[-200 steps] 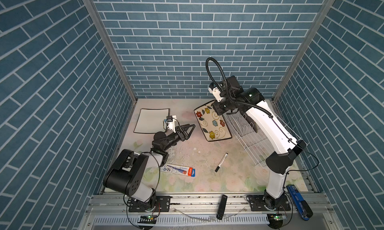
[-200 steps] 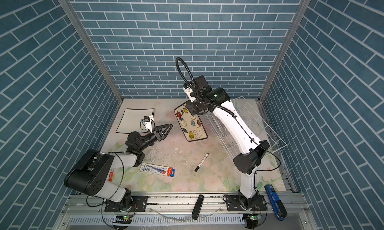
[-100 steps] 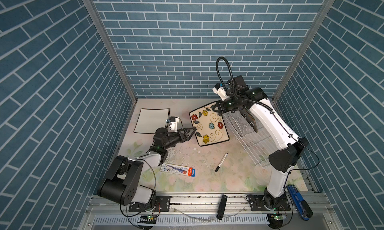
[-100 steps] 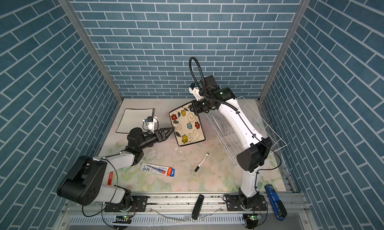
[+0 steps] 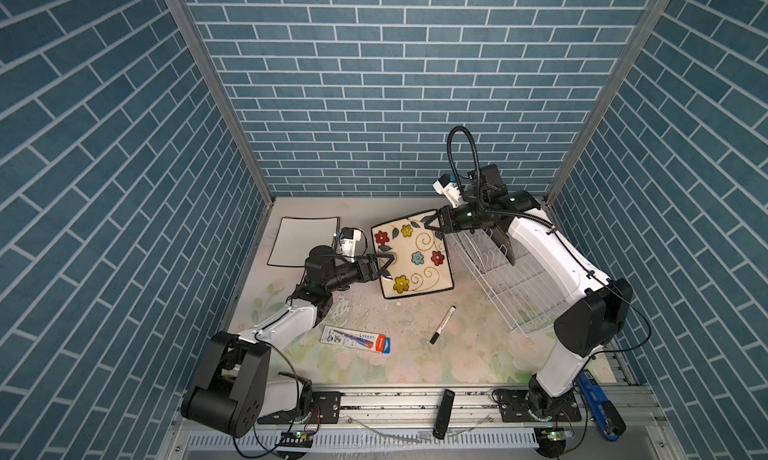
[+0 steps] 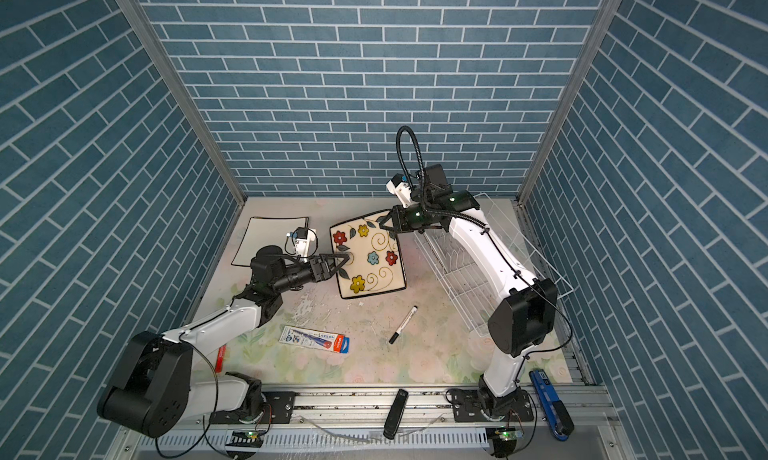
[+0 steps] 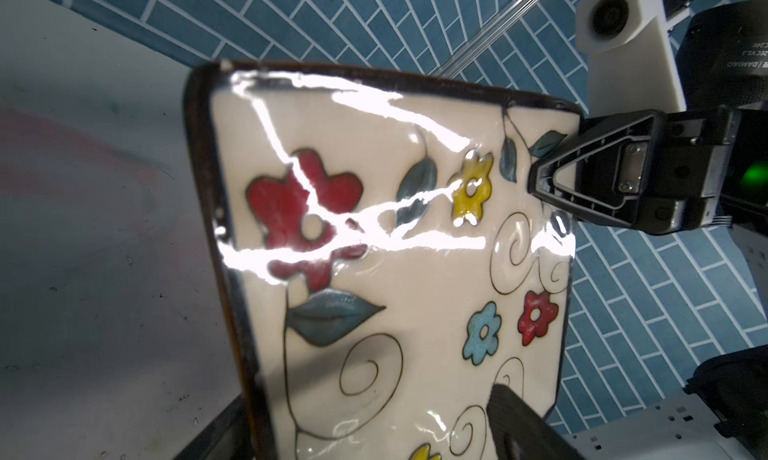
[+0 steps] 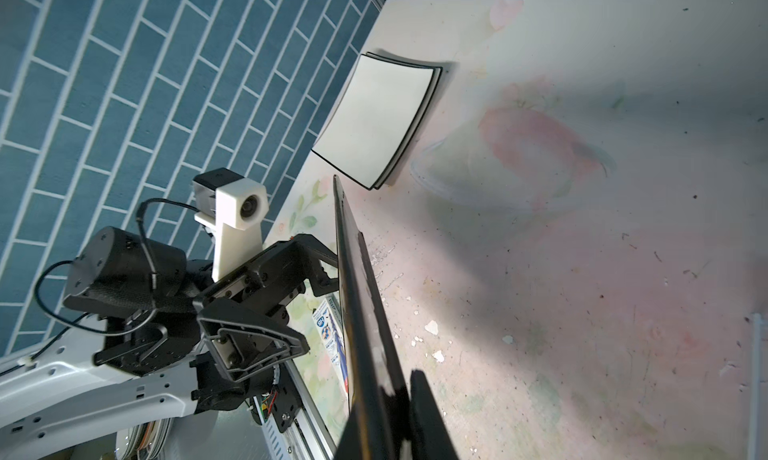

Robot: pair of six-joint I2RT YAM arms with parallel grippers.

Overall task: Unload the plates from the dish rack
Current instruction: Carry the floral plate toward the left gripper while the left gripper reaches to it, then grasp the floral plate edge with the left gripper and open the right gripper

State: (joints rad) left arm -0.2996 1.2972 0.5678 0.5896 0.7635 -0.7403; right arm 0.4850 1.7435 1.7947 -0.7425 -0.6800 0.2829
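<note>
The floral plate (image 5: 415, 258) (image 6: 374, 258) hangs tilted over the middle of the table. My right gripper (image 5: 432, 225) (image 6: 386, 224) is shut on its far right corner, and the right wrist view shows the plate (image 8: 357, 291) edge-on in that gripper (image 8: 399, 416). My left gripper (image 5: 384, 266) (image 6: 340, 264) is open, one finger on each side of the plate's left edge (image 7: 395, 291). Two white black-rimmed plates (image 5: 301, 245) (image 8: 378, 117) lie stacked at the back left. The dish rack (image 5: 511, 287) (image 6: 461, 279) stands at the right, holding a black plate (image 5: 503, 245).
A black marker (image 5: 442, 325) and a flat blue-and-red package (image 5: 355, 339) lie on the table in front of the floral plate. A black remote (image 5: 442, 412) rests on the front rail and a blue tool (image 5: 598, 404) lies at the front right.
The right gripper has lowered the floral plate a little and turned its face upward. The left gripper has hardly moved, and its open jaws now straddle the plate's left edge.
</note>
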